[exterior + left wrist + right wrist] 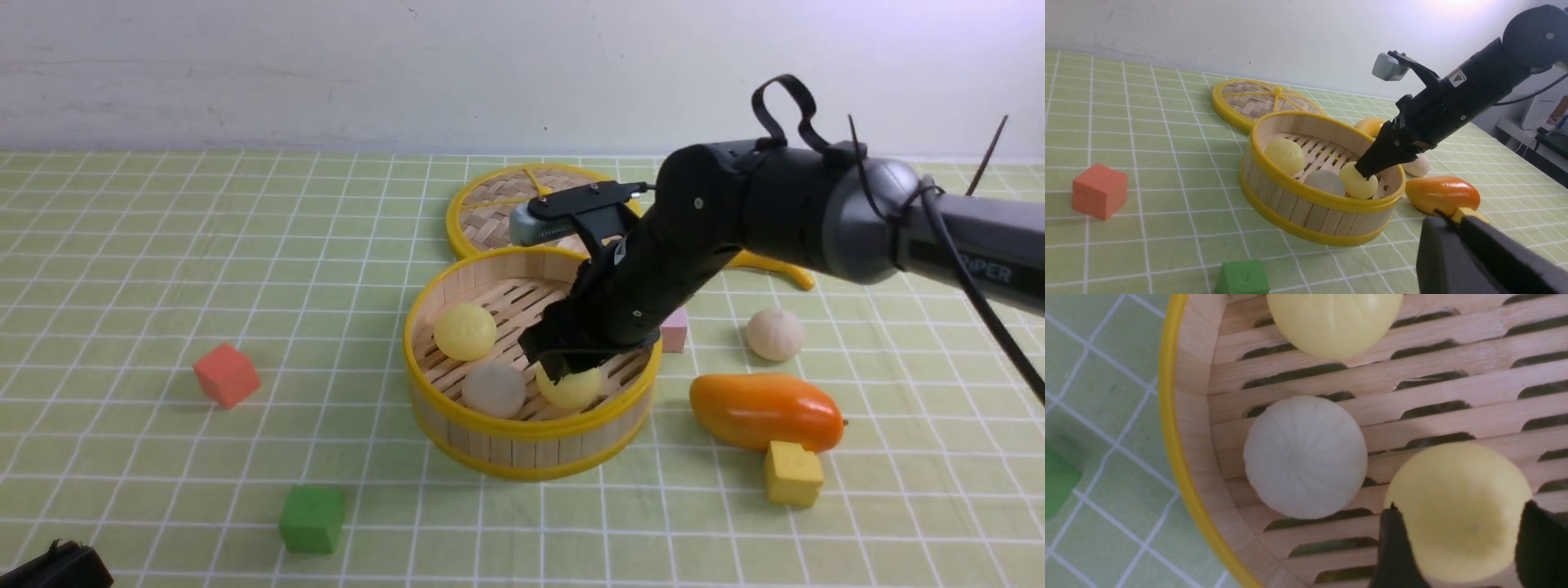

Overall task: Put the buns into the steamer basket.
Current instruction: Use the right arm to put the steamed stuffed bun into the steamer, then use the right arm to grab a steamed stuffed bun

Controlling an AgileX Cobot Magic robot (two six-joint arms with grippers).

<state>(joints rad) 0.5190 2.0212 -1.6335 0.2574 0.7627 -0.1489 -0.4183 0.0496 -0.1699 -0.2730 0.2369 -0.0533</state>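
The steamer basket stands mid-table and holds three buns: a pale yellow bun, an off-white bun and a second yellow bun. My right gripper reaches down into the basket, its fingers open on either side of that second yellow bun, low over the slatted floor. The off-white bun lies right beside it. A fourth, off-white bun lies on the cloth to the right of the basket. My left gripper is shut and empty, raised at the front left corner.
The flat woven lid lies behind the basket. An orange mango and a yellow cube lie front right. A pink cube touches the basket's right side. A red cube and a green cube are on the left.
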